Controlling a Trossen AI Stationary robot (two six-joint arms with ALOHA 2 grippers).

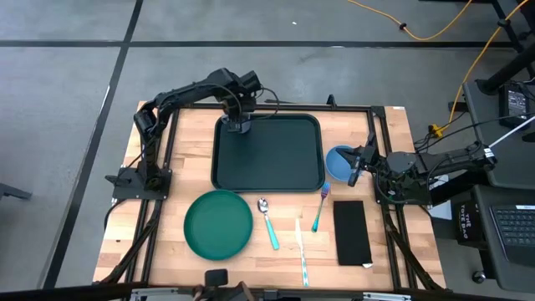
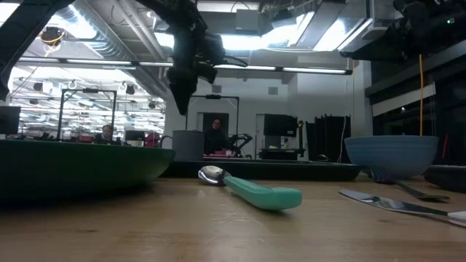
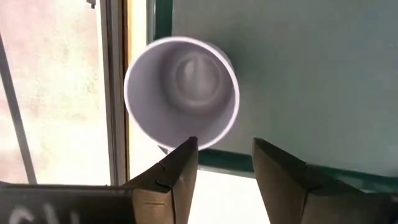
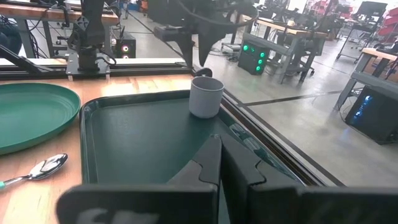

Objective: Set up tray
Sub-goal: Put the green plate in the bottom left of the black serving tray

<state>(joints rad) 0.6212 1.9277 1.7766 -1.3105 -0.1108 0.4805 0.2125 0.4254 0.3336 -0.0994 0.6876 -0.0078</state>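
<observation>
A cup sits on the tray, and the rest of the table things wait on the wood.

The big dark tray (image 1: 276, 163) lies in the middle of the table (image 1: 167, 201), toward its far side. A grey cup (image 4: 206, 96) stands upright in the tray's far left corner, and nothing shows inside the cup. The left gripper (image 1: 236, 107) hangs just above the cup with its fingers (image 3: 180, 177) spread apart, holding nothing. The right gripper (image 1: 358, 167) waits by the blue bowl (image 1: 338, 163), just right of the tray, with its fingers pressed together and empty. Nothing shows inside the bowl. The green plate (image 1: 218, 223) lies in front of the tray with nothing on it. Beside it lie a spoon (image 1: 268, 221), a knife (image 1: 301, 251), a fork (image 1: 320, 207) and a black napkin (image 1: 351, 232). No writing can be read.
</observation>
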